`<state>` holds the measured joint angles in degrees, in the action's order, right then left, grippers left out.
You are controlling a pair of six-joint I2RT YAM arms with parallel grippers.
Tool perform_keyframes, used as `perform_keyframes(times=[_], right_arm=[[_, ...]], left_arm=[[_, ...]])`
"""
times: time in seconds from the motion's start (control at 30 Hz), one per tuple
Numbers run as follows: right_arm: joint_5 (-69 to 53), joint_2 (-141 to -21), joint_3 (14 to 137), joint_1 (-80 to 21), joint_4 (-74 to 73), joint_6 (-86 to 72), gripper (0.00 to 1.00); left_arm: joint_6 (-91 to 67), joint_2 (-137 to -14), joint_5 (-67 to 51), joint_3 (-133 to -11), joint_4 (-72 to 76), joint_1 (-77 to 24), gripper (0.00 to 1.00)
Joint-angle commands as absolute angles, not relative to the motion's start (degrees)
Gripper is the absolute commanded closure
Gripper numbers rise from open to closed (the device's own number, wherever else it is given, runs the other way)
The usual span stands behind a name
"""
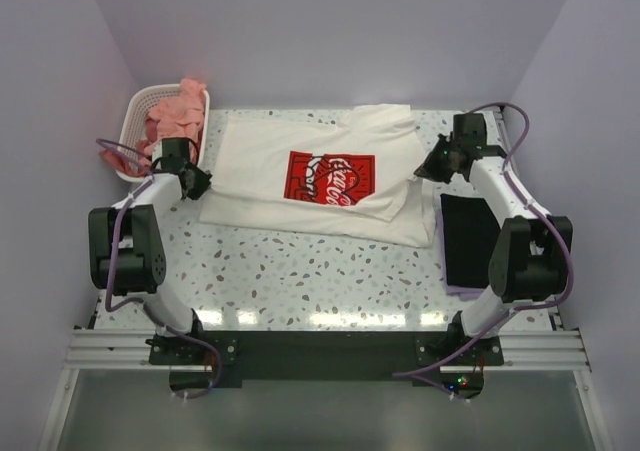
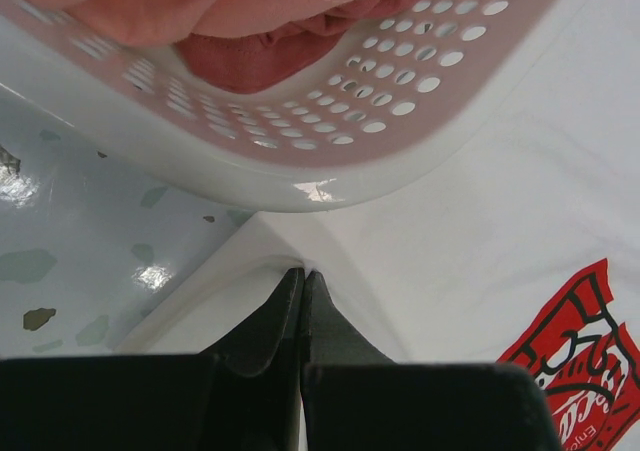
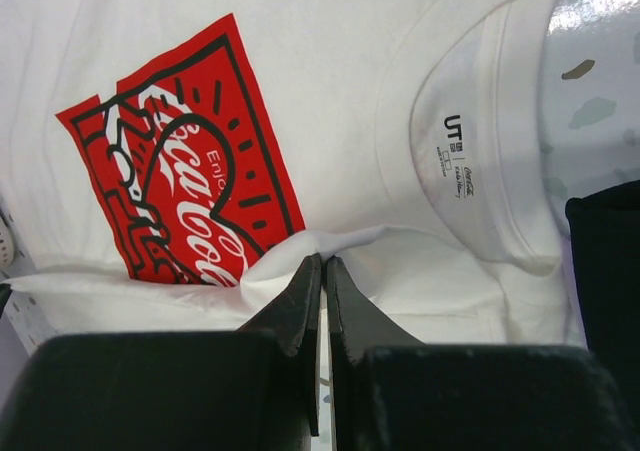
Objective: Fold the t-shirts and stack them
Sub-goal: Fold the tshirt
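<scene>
A cream-white t-shirt (image 1: 270, 161) with a red square logo (image 1: 330, 179) lies spread on the table, partly folded on its right side. My left gripper (image 1: 200, 182) is shut on its left edge (image 2: 300, 261), next to the basket. My right gripper (image 1: 424, 168) is shut on a raised fold of the same shirt (image 3: 330, 243), near the collar (image 3: 470, 171). A folded black t-shirt (image 1: 468, 233) lies on a lilac one (image 1: 462, 292) at the right. Salmon-pink t-shirts (image 1: 178, 111) fill the basket.
A white perforated basket (image 1: 137, 106) stands at the back left corner, and in the left wrist view its rim (image 2: 330, 171) is just beyond my fingers. Speckled table (image 1: 320, 271) lies in front of the shirt. Lilac walls close in the sides.
</scene>
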<state>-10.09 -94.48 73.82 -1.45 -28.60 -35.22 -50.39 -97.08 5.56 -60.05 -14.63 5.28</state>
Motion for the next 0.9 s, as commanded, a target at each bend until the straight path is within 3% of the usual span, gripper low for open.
perform_keyframes(times=[0.0,0.87], right_arm=[[-10.11,-94.83,76.20,-0.88,-26.37,-35.86,1.00],[-11.07,-98.52,76.55,1.67,-25.23,-35.77,1.00]], left_arm=[[-50.71,-98.00,5.63,-62.93,-12.66,5.89,1.00],[-48.78,-102.31,2.64,-65.48,-10.81,5.98,0.99]])
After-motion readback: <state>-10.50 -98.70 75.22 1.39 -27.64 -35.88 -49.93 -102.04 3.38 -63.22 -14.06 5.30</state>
